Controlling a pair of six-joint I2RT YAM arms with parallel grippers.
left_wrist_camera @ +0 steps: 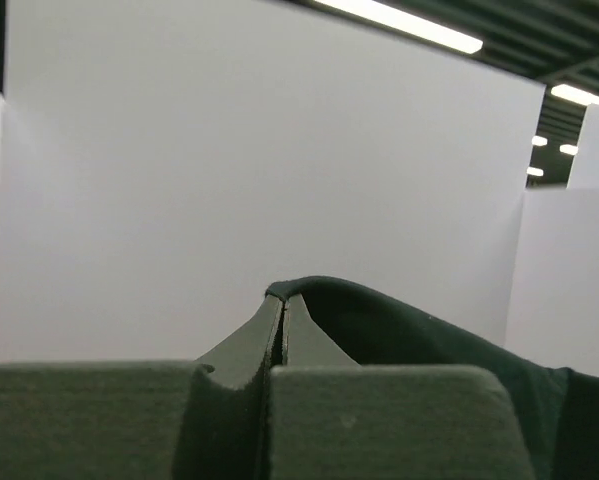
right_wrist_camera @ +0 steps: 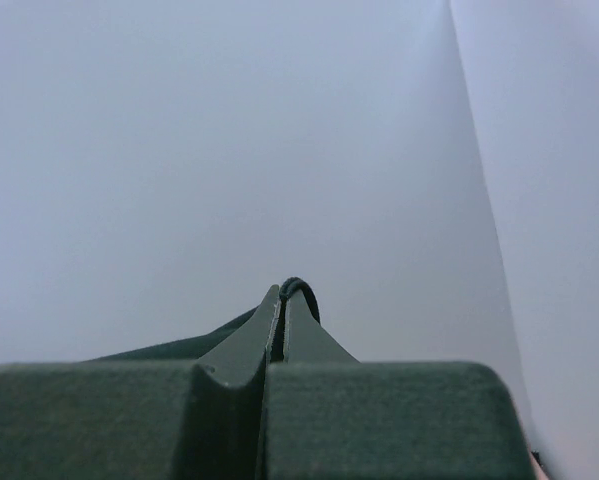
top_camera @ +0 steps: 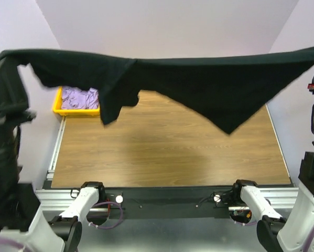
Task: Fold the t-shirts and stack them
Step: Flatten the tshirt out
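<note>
Both arms are up high w/ the black t-shirt (top_camera: pixel 198 84) strung between them, well above the table (top_camera: pixel 162 157). Nothing of the shirt touches the wood.

L side: the left gripper (left_wrist_camera: pixel 282 300) is clamped tight on the shirt. In the left wrist cam I see the two fingers pressed together w/ a fold of black cloth pinched at the tips, the rest trailing off to the right. From the top cam that end of the shirt drapes over the arm itself, so the gripper is hidden there.

R side: the right gripper (right_wrist_camera: pixel 281 292) is likewise closed on the shirt; a thin loop of dark hem sticks out between the tips and cloth runs off to the left.

Top edge of the shirt runs approx. straight across the frame, sagging a bit mid-span. One sleeve hangs down left of centre; a longer pointed corner hangs right of centre.

Back left corner of the table: a yellow bin (top_camera: pixel 57 107) w/ a crumpled lavender garment (top_camera: pixel 79 97) in it, partly behind the hanging sleeve.
</note>
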